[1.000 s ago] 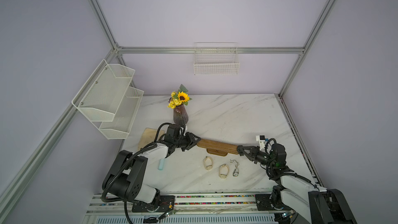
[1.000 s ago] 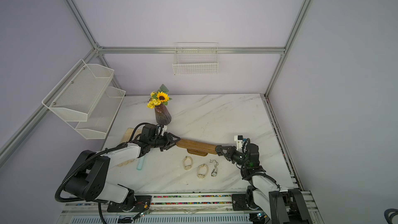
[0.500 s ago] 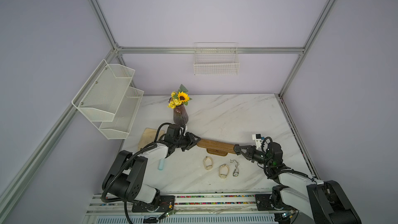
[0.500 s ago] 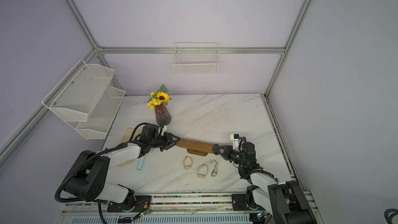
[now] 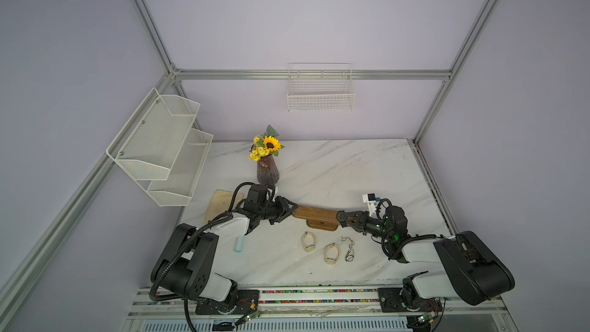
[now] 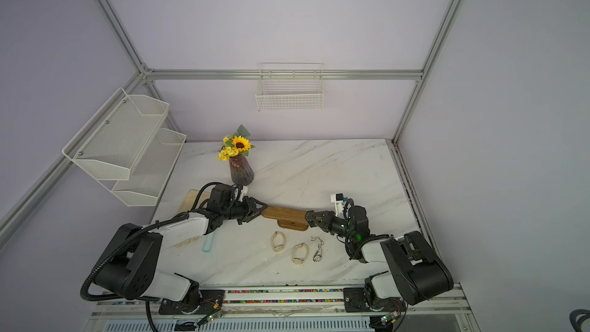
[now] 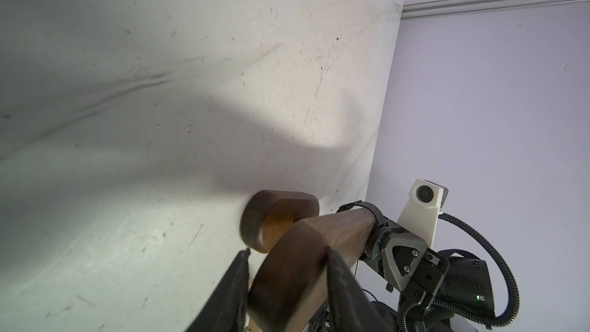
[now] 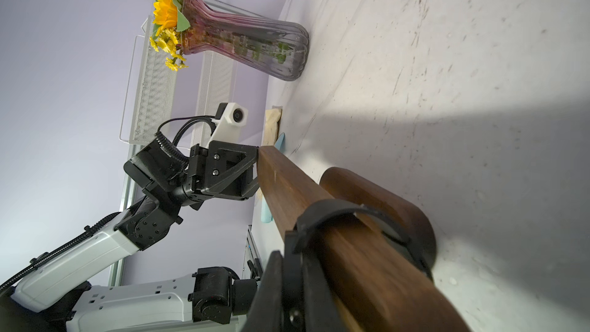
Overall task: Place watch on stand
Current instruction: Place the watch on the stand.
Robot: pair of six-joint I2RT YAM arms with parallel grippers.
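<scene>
The dark brown wooden stand [image 5: 314, 213] lies across the middle of the marble table, its bar over a small base [image 5: 322, 225]. My left gripper [image 5: 292, 209] is shut on the bar's left end, which fills the gap between the fingers in the left wrist view [image 7: 289, 253]. A black watch [image 8: 335, 212] is looped round the bar's right end and also shows as a dark band [image 7: 372, 215] at the bar's far end. My right gripper [image 5: 343, 217] is shut on the watch strap [image 8: 289, 260], right against that end. Both top views show the two grippers facing each other along the stand [image 6: 284, 213].
Two beige watches [image 5: 308, 242] [image 5: 330, 253] and a silver chain watch [image 5: 349, 252] lie in front of the stand. A pale blue tube [image 5: 238, 244] and a pale board [image 5: 220, 204] lie left. A sunflower vase [image 5: 267, 170] stands behind my left wrist. White mesh shelves [image 5: 166, 145] hang left.
My right gripper has moved left along the table with the watch, bringing the strap onto the bar's right end. The left arm and stand have stayed put.
</scene>
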